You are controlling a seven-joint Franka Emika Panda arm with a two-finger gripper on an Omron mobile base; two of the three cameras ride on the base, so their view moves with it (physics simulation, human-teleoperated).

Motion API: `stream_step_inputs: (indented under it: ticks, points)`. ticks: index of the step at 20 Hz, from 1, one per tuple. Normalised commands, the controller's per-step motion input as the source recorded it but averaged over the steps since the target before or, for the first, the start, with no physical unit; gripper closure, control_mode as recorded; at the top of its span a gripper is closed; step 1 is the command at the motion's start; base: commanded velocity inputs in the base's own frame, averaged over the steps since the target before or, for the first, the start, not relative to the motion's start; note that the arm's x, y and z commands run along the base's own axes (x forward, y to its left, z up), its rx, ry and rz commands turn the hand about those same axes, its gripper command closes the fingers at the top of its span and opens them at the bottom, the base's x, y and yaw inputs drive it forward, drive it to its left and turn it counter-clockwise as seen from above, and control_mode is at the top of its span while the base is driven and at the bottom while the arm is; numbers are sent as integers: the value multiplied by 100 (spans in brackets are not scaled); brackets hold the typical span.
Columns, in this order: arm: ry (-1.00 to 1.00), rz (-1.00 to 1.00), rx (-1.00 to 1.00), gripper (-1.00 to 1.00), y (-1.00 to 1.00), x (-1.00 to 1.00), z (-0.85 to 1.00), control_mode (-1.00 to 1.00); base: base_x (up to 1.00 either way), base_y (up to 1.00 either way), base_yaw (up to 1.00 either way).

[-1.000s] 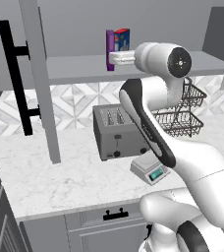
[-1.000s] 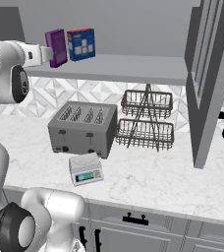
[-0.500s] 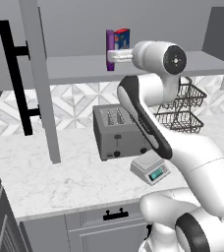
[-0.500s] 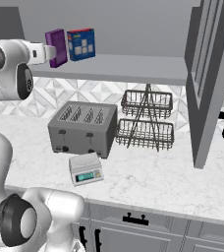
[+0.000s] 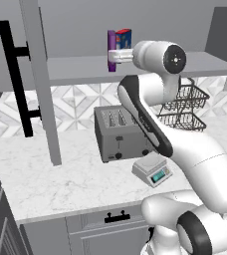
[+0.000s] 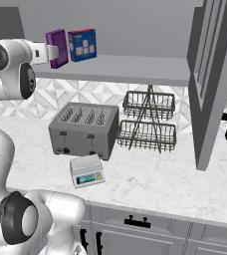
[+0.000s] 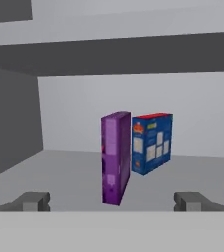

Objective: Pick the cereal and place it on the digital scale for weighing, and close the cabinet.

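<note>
The cereal (image 7: 115, 157), a thin purple box, stands upright on the open cabinet's shelf (image 5: 80, 69), edge-on to the hand. My gripper (image 7: 113, 202) is open, its fingertips (image 7: 35, 201) spread wide to either side of the box's base and still a little short of it. From the base cameras the gripper (image 5: 113, 54) is level with the cereal's lower part, and the gripper (image 6: 52, 52) does not yet touch the cereal (image 6: 57, 48). The digital scale (image 5: 153, 172) (image 6: 87, 170) sits on the counter in front of the toaster. The cabinet door (image 6: 210, 84) (image 5: 38, 74) stands open.
A blue box with a red top (image 7: 152, 142) (image 6: 82, 45) stands just behind and beside the cereal. A grey toaster (image 6: 84, 129) and a two-tier wire basket rack (image 6: 148, 119) occupy the counter under the shelf. The door's black bar handle (image 5: 17, 74) sticks out.
The hand has moved forward and slightly up along the shelf toward the cereal. The jaws have stayed wide; nothing else has moved.
</note>
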Motion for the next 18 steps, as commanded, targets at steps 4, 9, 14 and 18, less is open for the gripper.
stream_step_inputs:
  ticks: [4, 9, 14, 18]
  points:
    - [0, 0, 0, -100, 0, 15, 0, -100, 0, 0, 0]
    - [0, 0, 0, -100, 0, 8, 0, -100, 0, 0, 0]
    - [0, 0, 0, -100, 2, 15, 0, -100, 0, 0, 0]
    - [0, 0, 0, -100, 0, 16, 0, -100, 0, 0, 0]
